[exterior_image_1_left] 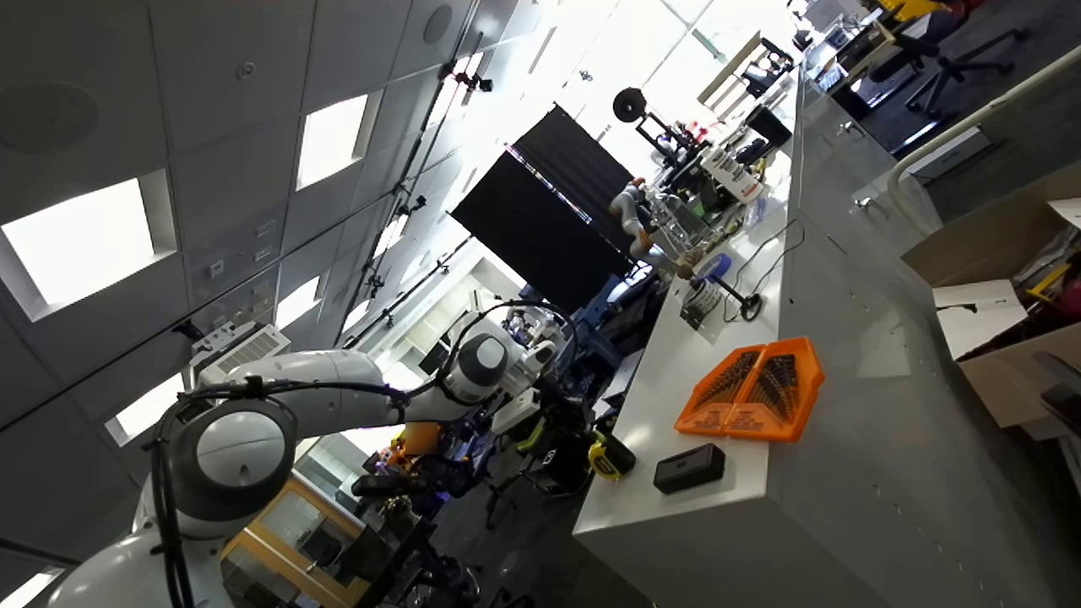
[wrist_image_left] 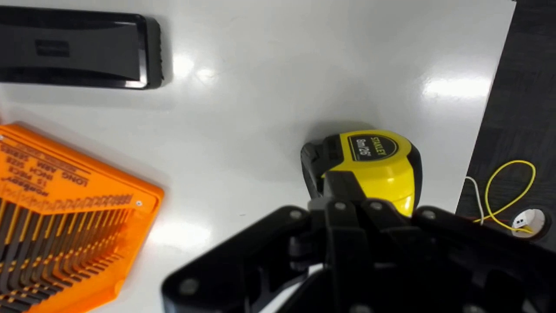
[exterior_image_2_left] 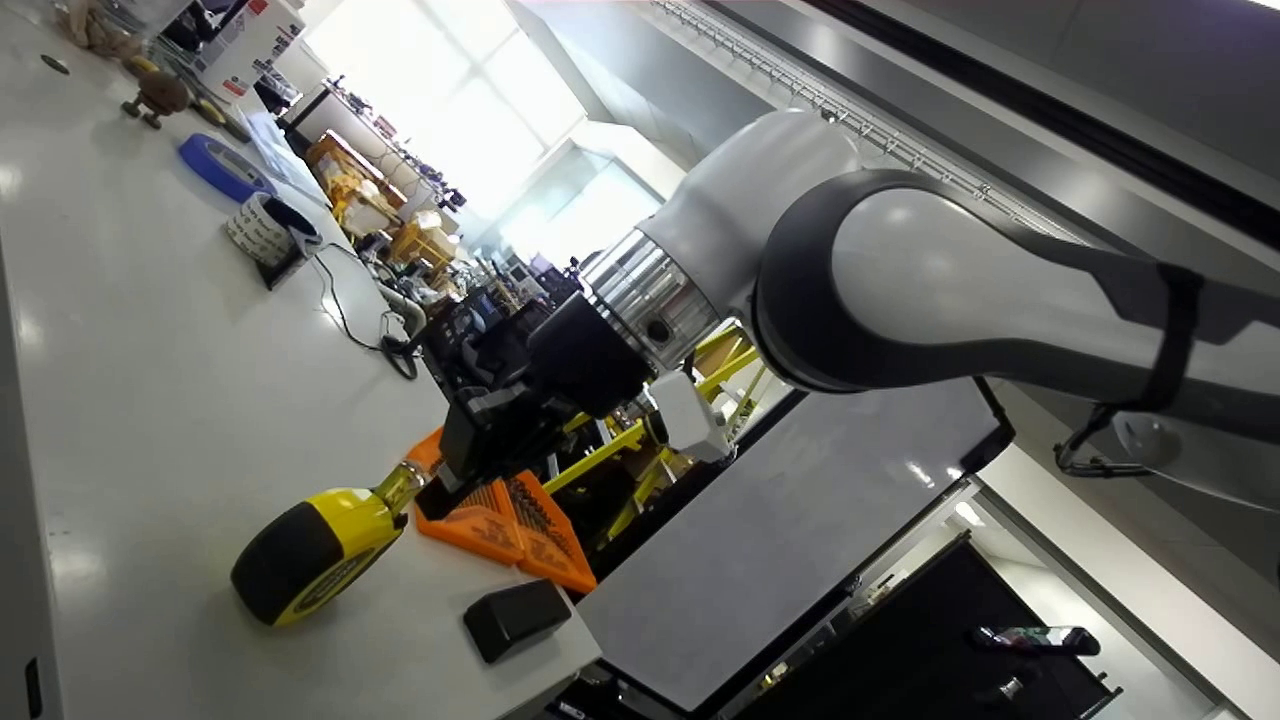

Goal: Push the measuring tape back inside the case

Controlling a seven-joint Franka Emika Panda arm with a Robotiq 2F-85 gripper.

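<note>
The yellow and black tape measure case stands on the white table in both exterior views, near the table edge. A short piece of the yellow measuring tape shows between the case and my gripper. In the wrist view the case lies just beyond my gripper, which partly covers it. The fingers are together. The strip is hidden in the wrist view, and I cannot tell whether its end is between the fingertips or against them. In an exterior view the gripper blends into the dark background.
An orange tray of hex keys and a black oblong block lie on the white table beside the case. The table edge runs close past the case. A tape roll and a cable are farther along.
</note>
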